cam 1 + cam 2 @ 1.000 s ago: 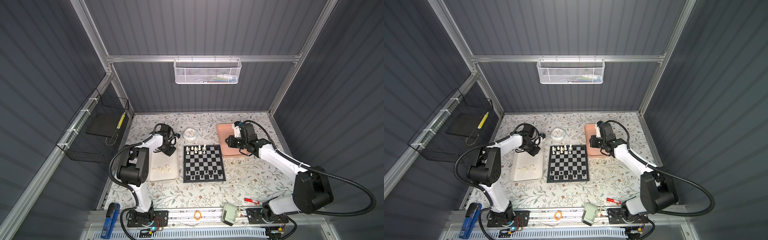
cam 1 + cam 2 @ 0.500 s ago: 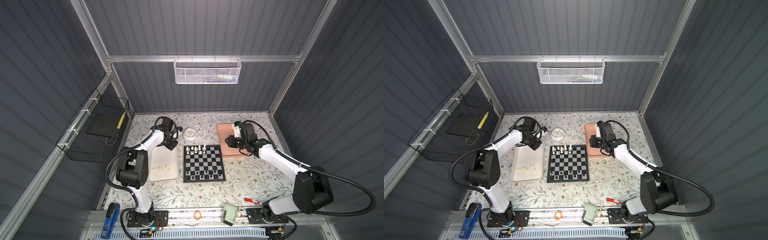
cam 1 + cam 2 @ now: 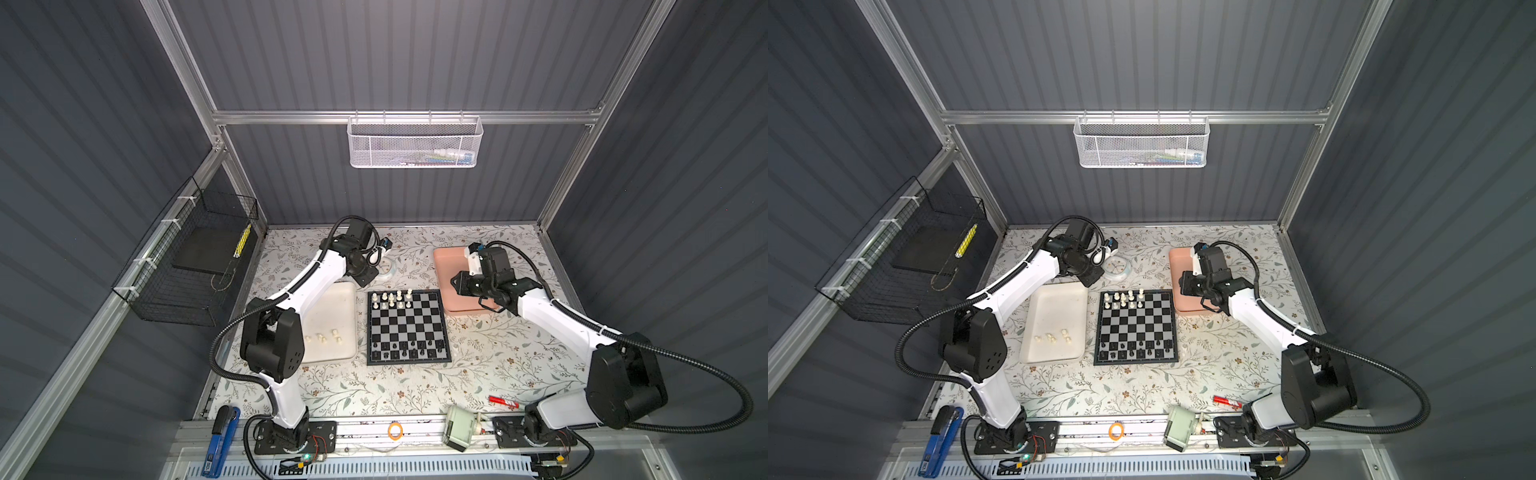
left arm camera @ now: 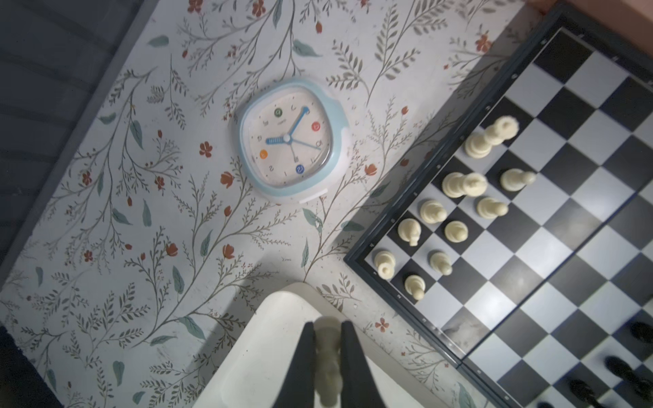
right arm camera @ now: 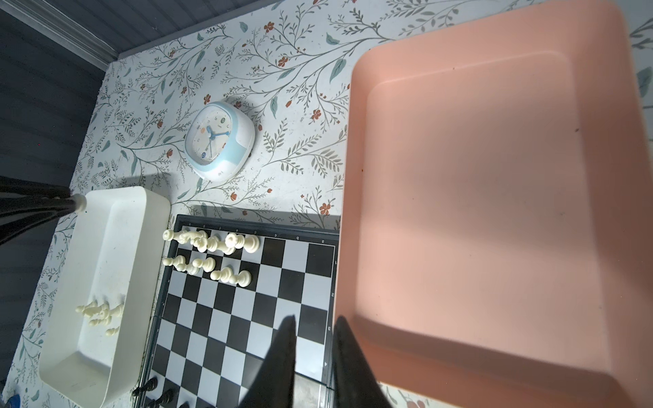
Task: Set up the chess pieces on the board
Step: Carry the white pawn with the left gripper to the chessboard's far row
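Cream chess pieces (image 3: 1053, 337) lay loose in the white tray (image 3: 1037, 305), left of the board (image 3: 1135, 328). Left gripper (image 4: 327, 353), above the tray's far end, pinched a cream chess piece (image 4: 328, 367) by its narrow stem; it looked light, hard and slippery. Black chess pieces (image 3: 409, 349) lined the board's near rows. Right gripper (image 5: 311, 349) hovered slightly parted, empty, beside the pink tray (image 5: 494, 197). The clock (image 4: 290, 141) numerals were legible; no brand was.

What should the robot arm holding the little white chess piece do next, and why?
Probably carry it sideways to the black-and-silver chessboard and lower it onto a bare square next to the white chess pieces. The left gripper is shut on a small cream-white chess piece above the corner of the white plastic tray, and the board's far rows are only partly filled.
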Controlling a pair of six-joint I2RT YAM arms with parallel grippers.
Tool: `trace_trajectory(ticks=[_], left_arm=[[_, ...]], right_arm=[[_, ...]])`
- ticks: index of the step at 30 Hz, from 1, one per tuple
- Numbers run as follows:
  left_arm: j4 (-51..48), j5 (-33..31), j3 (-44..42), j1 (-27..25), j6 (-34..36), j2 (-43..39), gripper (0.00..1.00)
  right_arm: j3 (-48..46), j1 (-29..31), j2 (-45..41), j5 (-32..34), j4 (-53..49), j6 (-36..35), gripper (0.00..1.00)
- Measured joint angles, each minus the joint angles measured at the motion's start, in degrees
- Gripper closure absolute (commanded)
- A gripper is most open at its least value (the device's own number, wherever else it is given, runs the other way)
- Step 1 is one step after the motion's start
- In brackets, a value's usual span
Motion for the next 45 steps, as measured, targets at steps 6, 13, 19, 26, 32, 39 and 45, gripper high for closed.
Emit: trace_trajectory(ticks=[6,13,19,26,32,39,45], left_arm=[[-1.57,0.09,6.23,-4.42,0.28,4.02,0.94],[-3.67,1.7,12.37,-8.04,0.26,9.68,0.94],[-4.39,2.93,16.37,-10.36,0.26,13.05,0.94],[-4.76,3.52,18.1,-13.4,0.26,15.23,0.94],[-4.72,3.56,18.8,-15.87,0.24,17.03,0.94],[-4.5,3.56,18.8,-16.9,0.24,19.45,0.95],[-3.85,3.5,18.8,-16.87,0.24,20.83,0.95]], right_arm=[[-1.42,0.0,-2.21,1.03,-0.59,-0.07,0.77],[-2.25,-0.61,-7.8,3.48,-4.44,-0.68,0.76],[-4.63,-2.47,-14.53,5.53,-8.15,-0.94,0.75],[-6.12,-3.91,-19.69,6.97,-12.66,-1.09,0.75],[-7.19,-4.68,-23.08,7.76,-14.21,-1.16,0.75],[-8.44,-5.16,-23.47,7.8,-14.93,-1.22,0.75],[-8.81,-5.2,-23.47,7.76,-15.06,-1.27,0.75]])
